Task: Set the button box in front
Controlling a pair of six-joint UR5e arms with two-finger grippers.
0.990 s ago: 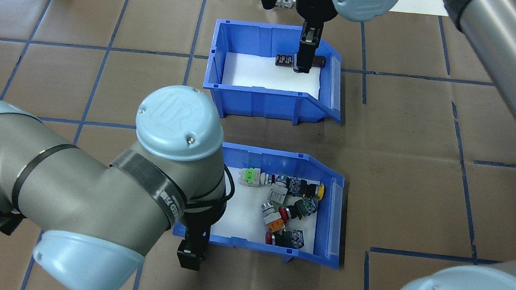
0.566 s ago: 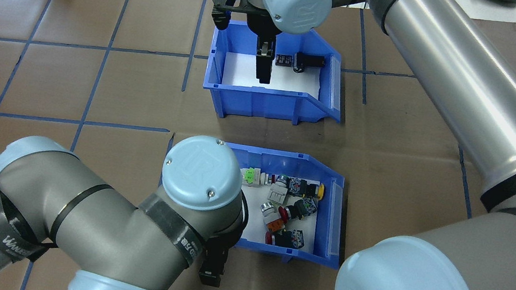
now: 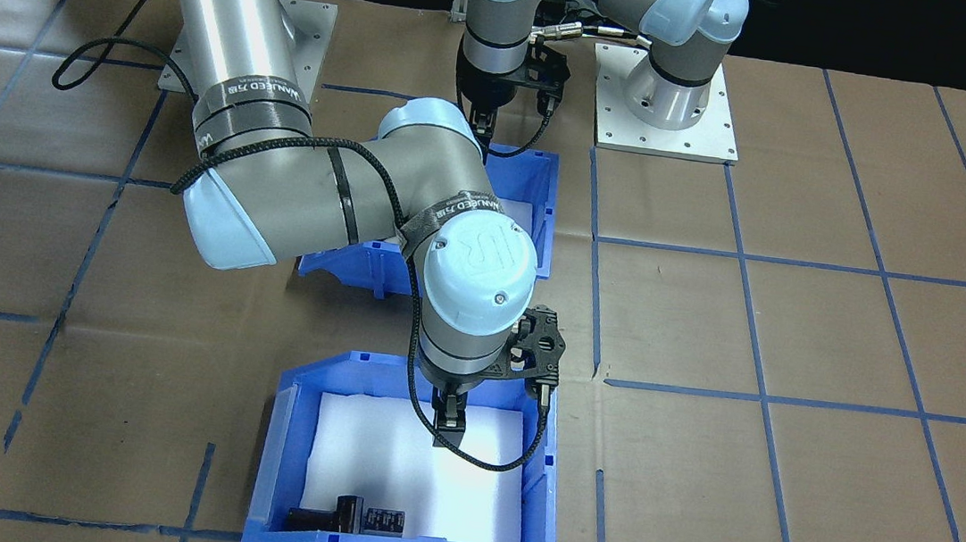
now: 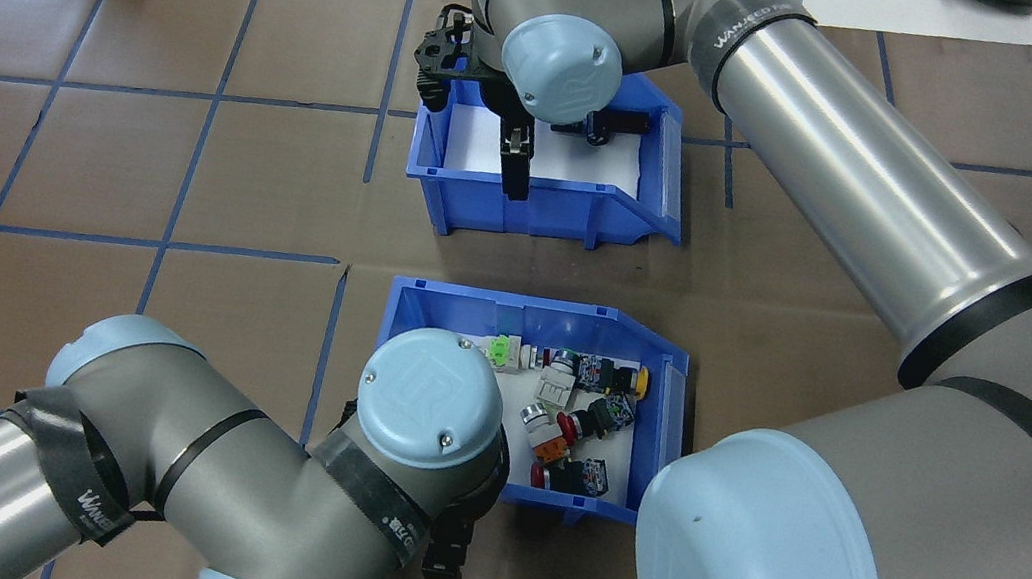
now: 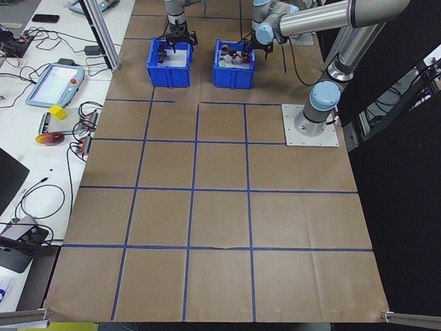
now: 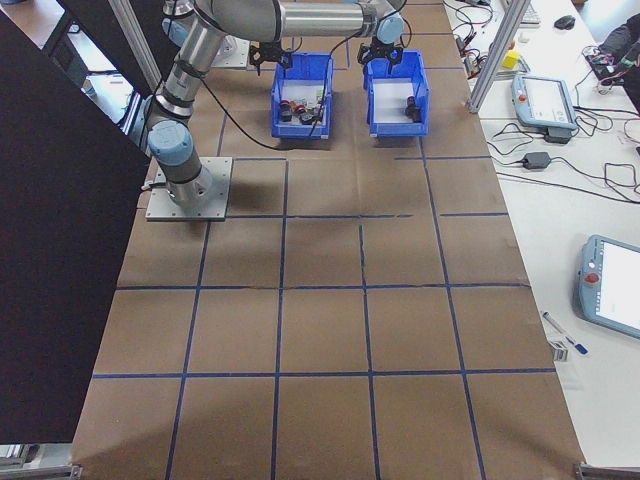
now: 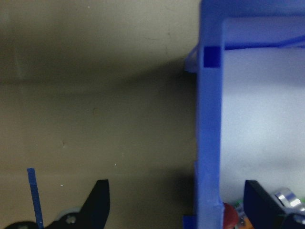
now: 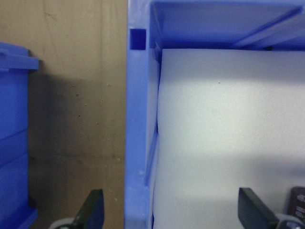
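Overhead view: the button box (image 4: 659, 421) sits nearest the robot. The left gripper (image 7: 174, 205) is spread wide, straddling its wall; lowering fully before closing should give a firm hold. The right gripper (image 8: 169, 210) likewise gapes astride the other bin (image 4: 650, 197).

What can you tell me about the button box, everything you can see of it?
The button box is a blue plastic bin with a sloped open front and a white foam liner. It sits flat on the brown papered table, nearer the robot than the other blue bin. Small switches with red, green and yellow caps lie loose toward its sloped end. The left gripper is open, one finger on each side of its near wall, not yet closed on it.
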